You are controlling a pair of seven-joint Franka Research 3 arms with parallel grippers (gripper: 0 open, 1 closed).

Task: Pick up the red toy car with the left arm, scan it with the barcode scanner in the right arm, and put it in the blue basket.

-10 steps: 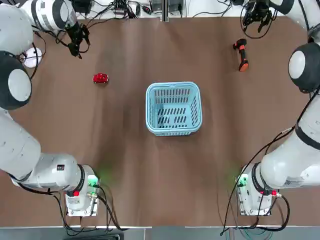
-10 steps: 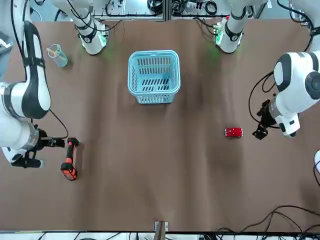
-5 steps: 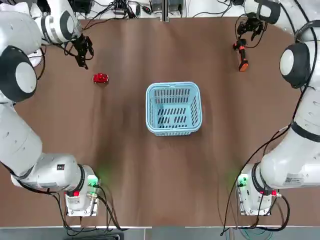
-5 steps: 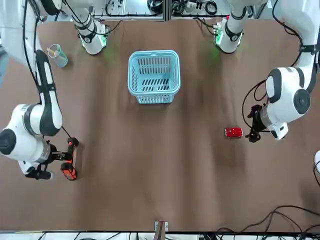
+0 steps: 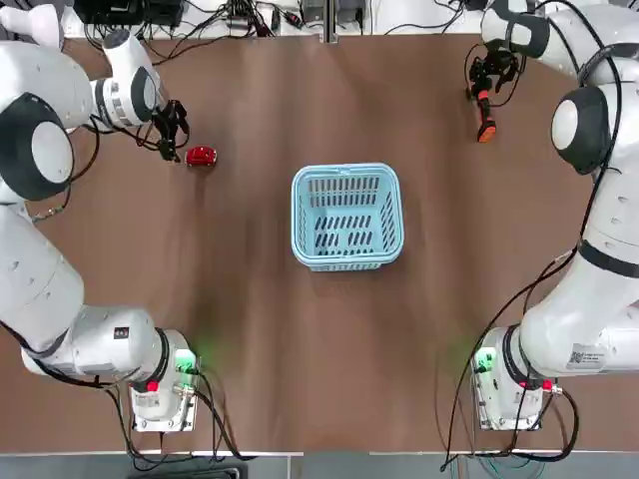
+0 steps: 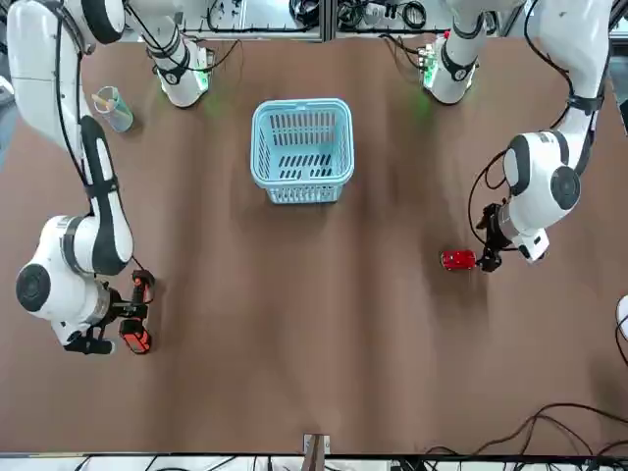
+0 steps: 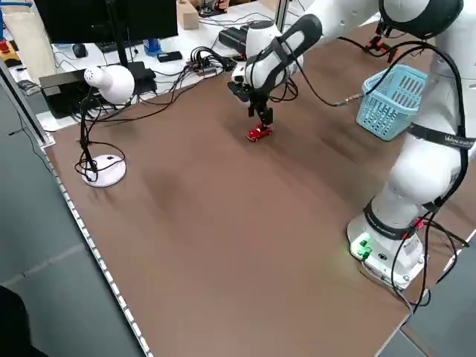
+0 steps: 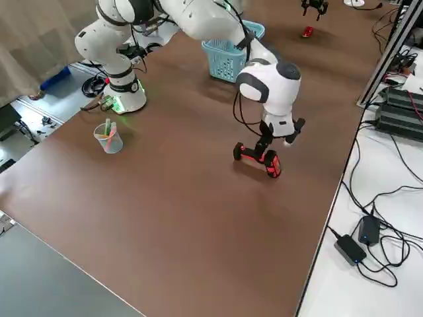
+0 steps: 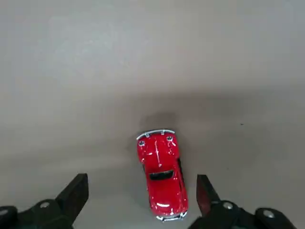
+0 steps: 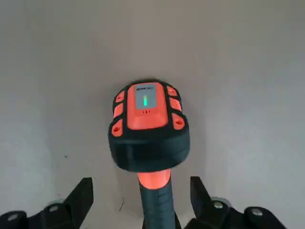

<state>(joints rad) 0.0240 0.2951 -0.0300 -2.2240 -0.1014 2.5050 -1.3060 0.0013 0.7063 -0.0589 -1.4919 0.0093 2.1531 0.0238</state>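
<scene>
The red toy car was seen resting on the brown surface, well apart from the blue basket, which stood near the middle of the surface. The left pincer was positioned just beside the car, on the side away from the basket; in the left wrist view its fingers were spread wide, released, with the car lying on the surface between them, nearer to one fingertip and not gripped. The barcode scanner was found lying on the surface at the far right corner region, well apart from the basket. The right pincer was held directly over the scanner's handle; in the right wrist view its fingers were shown parted on either side of the orange handle, released and not closed on it, and a green light was lit on the scanner's head. A clear cup holding small items was seen standing on the surface near the right arm's base. A white desk lamp was seen at the surface's far left edge.
</scene>
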